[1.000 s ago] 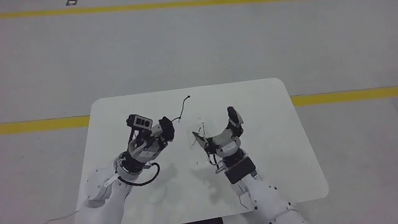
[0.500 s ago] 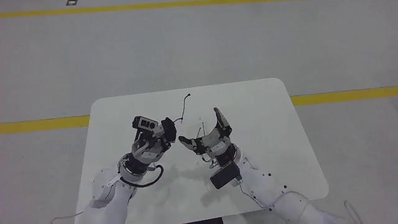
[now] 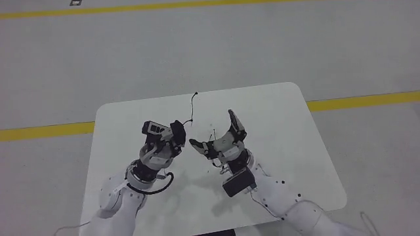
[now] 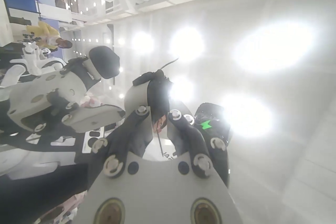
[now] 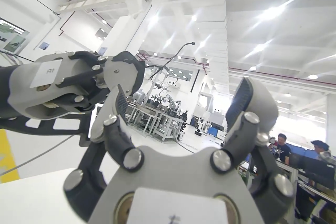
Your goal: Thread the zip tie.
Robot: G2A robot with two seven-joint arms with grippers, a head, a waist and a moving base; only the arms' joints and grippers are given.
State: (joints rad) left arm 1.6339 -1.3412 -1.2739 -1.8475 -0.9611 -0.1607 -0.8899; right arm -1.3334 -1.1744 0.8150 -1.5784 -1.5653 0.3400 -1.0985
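Here, over the left half of the white table [image 3: 282, 101], the left gripper [image 3: 178, 130] points upward, its fingers pressed together on the lower part of a thin black zip tie [image 3: 192, 108]. In the left wrist view the two dark fingertips of this gripper [image 4: 157, 78] meet with no gap, and the strap pokes out past them as a fine, slightly bent strand [image 4: 170, 61]. From the pinch the zip tie rises and curves away from the robot, with its free end hanging in the air above the table's far edge. The right wrist view shows the same strap [image 5: 193, 43] arcing up from the left gripper [image 5: 140, 66] and ending in a small dark knob.

Just beside it, nearer the middle of the table, the right gripper [image 3: 215, 136] is spread wide and holds nothing. Its ribbed pads [image 5: 241, 96] face each other across a broad gap. The nearer fingertip sits close to the left gripper, apart from the zip tie. The grey floor [image 3: 197, 46] around the table carries yellow lines [image 3: 197, 3].
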